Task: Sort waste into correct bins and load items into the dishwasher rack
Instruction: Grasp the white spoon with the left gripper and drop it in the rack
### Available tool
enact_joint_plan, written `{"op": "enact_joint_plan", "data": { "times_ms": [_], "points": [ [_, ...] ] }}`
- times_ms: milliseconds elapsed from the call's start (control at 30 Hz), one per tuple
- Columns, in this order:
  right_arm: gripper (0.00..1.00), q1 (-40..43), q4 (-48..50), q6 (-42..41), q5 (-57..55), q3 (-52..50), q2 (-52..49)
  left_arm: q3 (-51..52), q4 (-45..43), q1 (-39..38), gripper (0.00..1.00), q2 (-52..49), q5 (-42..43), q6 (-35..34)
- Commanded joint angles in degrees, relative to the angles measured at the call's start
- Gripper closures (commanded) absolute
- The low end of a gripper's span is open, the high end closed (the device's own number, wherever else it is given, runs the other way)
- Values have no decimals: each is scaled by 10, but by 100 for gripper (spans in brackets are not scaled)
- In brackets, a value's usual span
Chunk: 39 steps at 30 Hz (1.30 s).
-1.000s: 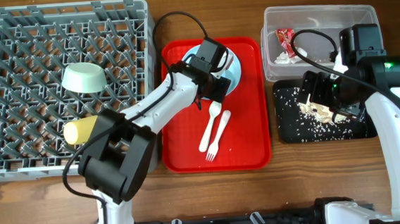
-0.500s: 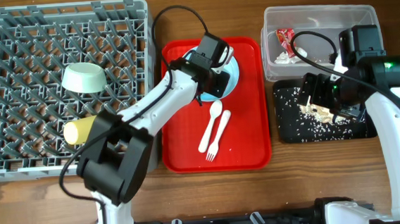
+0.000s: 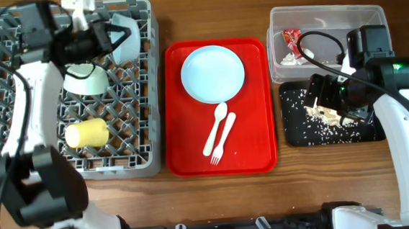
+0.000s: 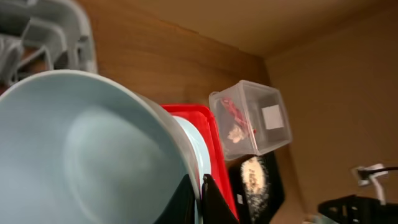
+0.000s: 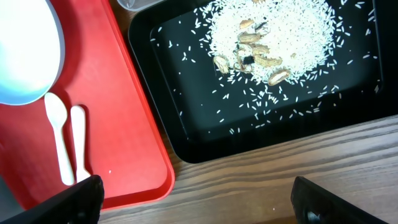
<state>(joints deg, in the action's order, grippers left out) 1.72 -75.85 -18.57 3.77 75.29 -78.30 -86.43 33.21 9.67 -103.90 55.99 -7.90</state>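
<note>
light blue bowl rim in tool, red tray, clear tub beyond

light: even, bright | shadows: soft | left wrist view: blurred close-up

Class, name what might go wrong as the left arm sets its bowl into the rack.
1. The left tool grips the light blue bowl only by its rim, so it may slip.
2. The light green bowl sits close by in the rack; lowering carelessly may knock them together.
</note>
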Motion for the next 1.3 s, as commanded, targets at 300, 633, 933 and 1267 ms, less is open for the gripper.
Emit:
{"op": "enact_joint_plan", "data": {
  "times_ms": [300,633,933,1267],
  "points": [
    [3,2,-1,5,-10,11,9,-2,-2,137,71,-131,179,-3],
    [3,2,0,5,-10,11,9,-2,2,219,0,-68,181,-3],
    [1,2,-1,5,-10,11,9,-2,230,11,0,181,-263,-3],
    [1,2,0,6,-10,11,9,2,266,-400,0,48,-444,-38]
  ]
}}
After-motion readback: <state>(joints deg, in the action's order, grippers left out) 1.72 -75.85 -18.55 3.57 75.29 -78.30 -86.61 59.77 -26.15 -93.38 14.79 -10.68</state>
